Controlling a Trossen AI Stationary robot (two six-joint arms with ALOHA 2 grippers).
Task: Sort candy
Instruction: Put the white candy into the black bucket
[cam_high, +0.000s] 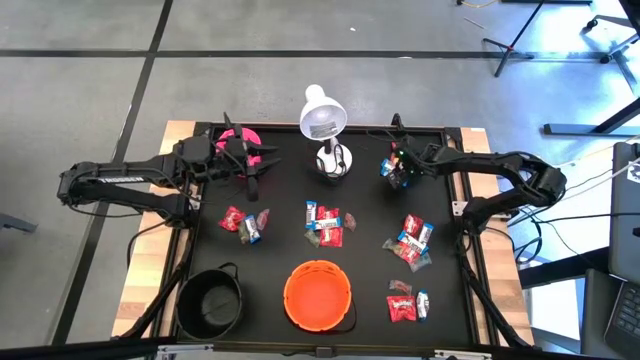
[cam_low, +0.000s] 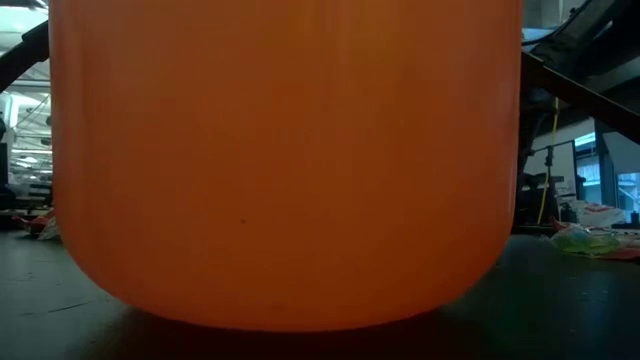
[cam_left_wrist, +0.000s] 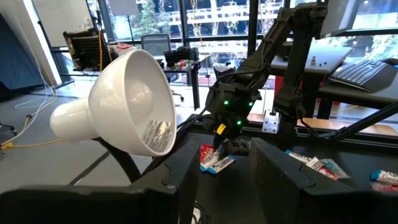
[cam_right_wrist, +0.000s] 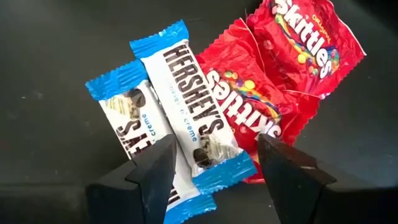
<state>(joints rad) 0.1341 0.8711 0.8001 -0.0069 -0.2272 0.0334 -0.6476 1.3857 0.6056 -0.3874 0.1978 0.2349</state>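
**Right jaws poised over a far-corner pile**

Directly beneath the right gripper (cam_right_wrist: 214, 165), at the far right of the black counter (cam_high: 270, 250), lies a small pile of candy: two blue-and-white bars (cam_right_wrist: 186, 106) side by side, with two red packets (cam_right_wrist: 273, 81) fanned out just beside them. The jaws stand open, one finger on each side of the longer white bar's near end, not yet touching it as far as the wrist view shows; nothing is held.

The step in hand looks like the approach for a pick, with the sort barely begun. Other candy (cam_high: 323, 224) lies in loose clusters across the counter, nearer the front than either gripper, and the orange bowl (cam_high: 318, 295) and black pot (cam_high: 209, 303) at the front edge show no sweets inside from above. The low view is filled by the bowl's orange wall and tells nothing more.

Next, the right jaws would need to sink straight down and close across the bar's width. The neighbouring bar lies touching it, so a finger may catch both wrappers or nudge the red packet.

The left gripper (cam_high: 252, 157) waits opposite, above the pink cup (cam_high: 238, 143), jaws partly open and empty, with a white lamp (cam_high: 322, 118) between the two arms.
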